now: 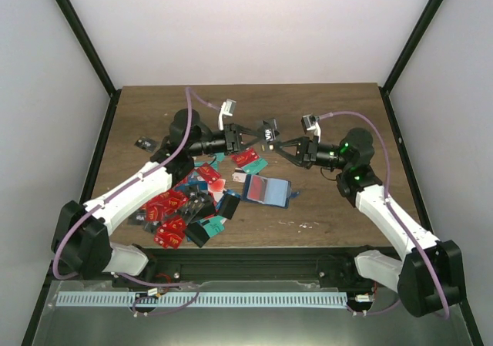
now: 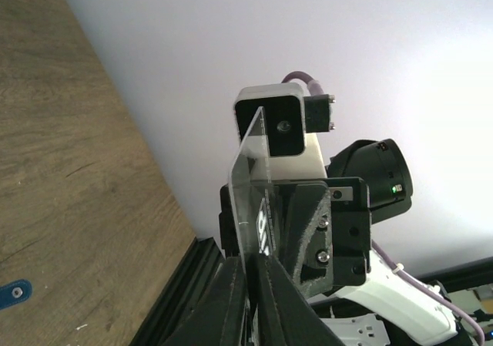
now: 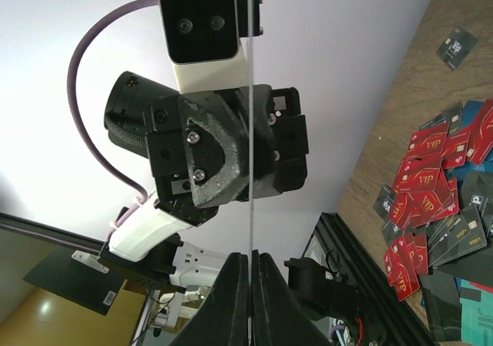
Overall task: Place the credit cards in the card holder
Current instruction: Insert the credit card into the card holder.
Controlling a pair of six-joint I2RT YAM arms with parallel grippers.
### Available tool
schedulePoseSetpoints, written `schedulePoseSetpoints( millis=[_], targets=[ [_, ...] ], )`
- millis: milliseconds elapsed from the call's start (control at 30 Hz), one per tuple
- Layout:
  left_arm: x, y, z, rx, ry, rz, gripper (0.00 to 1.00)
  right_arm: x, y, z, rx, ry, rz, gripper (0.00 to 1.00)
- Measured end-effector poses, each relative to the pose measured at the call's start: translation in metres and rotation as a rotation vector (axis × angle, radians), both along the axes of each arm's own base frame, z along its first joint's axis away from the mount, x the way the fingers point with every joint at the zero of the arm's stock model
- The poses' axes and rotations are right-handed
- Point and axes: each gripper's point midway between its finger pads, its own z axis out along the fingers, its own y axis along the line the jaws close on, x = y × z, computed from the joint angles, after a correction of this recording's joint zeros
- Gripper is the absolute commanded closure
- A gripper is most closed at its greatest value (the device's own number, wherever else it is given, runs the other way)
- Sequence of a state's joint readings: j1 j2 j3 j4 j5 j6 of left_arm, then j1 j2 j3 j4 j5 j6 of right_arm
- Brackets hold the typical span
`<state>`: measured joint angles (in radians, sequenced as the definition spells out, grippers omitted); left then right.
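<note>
A black credit card [image 1: 269,133] with white lettering hangs in the air over the middle of the table, held from both sides. My left gripper [image 1: 259,136] is shut on its left edge and my right gripper [image 1: 282,144] on its right edge. The left wrist view shows the card [image 2: 250,176] standing up from the closed left gripper [image 2: 258,258]. In the right wrist view the card [image 3: 251,130] is an edge-on line rising from the closed right gripper [image 3: 251,255]. The dark blue card holder [image 1: 273,192] lies on the table below, with a pinkish card at its left end.
A heap of red, teal and black cards [image 1: 181,207] covers the left front of the table, also in the right wrist view as the card heap [image 3: 431,199]. A lone black card [image 1: 143,142] lies at the far left. A black rail [image 1: 254,261] runs along the near edge.
</note>
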<state>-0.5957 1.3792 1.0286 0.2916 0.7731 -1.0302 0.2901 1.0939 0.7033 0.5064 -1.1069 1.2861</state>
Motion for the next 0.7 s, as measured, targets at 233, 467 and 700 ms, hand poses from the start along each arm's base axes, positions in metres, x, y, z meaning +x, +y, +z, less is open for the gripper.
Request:
schedulePoseSetpoints(
  millis=[233,467,700],
  targets=[
    [0.001,0.0,0.002,-0.008,-0.006,0.001,0.96,0.003,0.001,-0.006,-0.008,0.026,-0.001,0.67],
    [0.004,-0.001,-0.02,0.089,0.004,0.002,0.96,0.016,-0.005,-0.027,-0.118,0.052,-0.053,0.56],
    [0.008,0.0,-0.067,0.277,0.012,-0.019,0.96,0.026,-0.02,-0.064,-0.292,0.079,-0.151,0.55]
  ],
)
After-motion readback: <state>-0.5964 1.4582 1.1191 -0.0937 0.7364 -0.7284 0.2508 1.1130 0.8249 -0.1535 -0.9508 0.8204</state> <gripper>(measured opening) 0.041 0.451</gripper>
